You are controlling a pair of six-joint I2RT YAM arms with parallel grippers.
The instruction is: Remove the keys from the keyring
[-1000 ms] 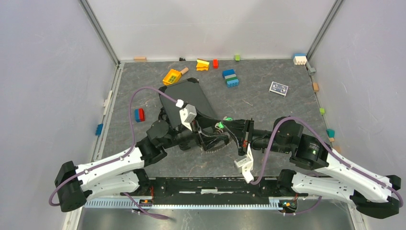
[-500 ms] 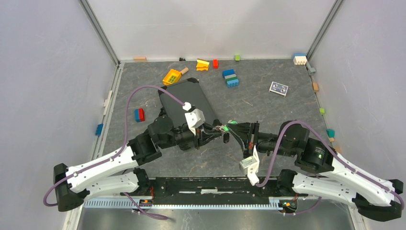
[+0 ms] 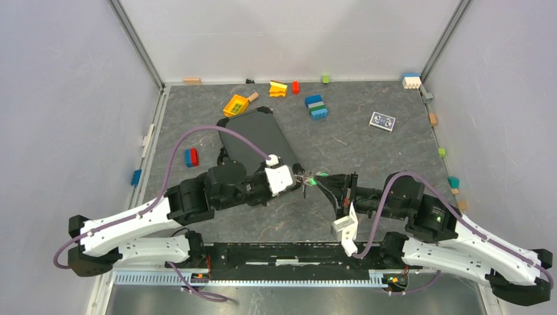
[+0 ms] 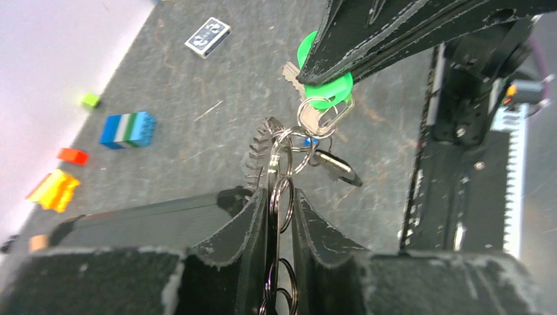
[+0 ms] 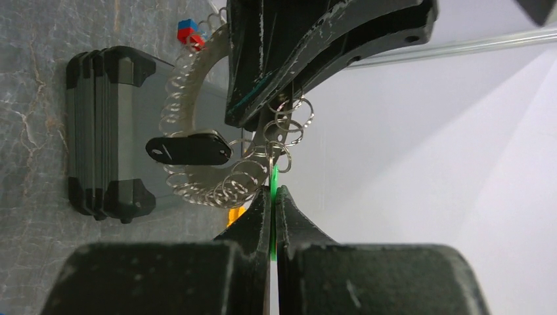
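**Two-gripper hold on the keyring (image 4: 280,167), apparently raised off the bench (image 4: 164,138).**

Risk: the two grips sit close together. A pull apart would therefore load the thin green tag (image 4: 326,93) and its small link rather than open the ring. The tag could slip from the right gripper (image 5: 272,191) or tear free, and the whole bundle would then swing from the left gripper (image 4: 279,197).

A second risk lies in the small rings themselves. They hang loose in a loop just beyond the left gripper's tips, with the black-headed key (image 5: 188,149) dangling among them. A twist could tangle them or jam them against the jaws.

Left gripper: jaws nearly closed, pinching the edge-on rings between them (a narrow gap shows, filled by the wire).

Right gripper: jaws fully closed on the green tag, directly ahead of the left gripper's tips.

No key appears to be off the ring yet.
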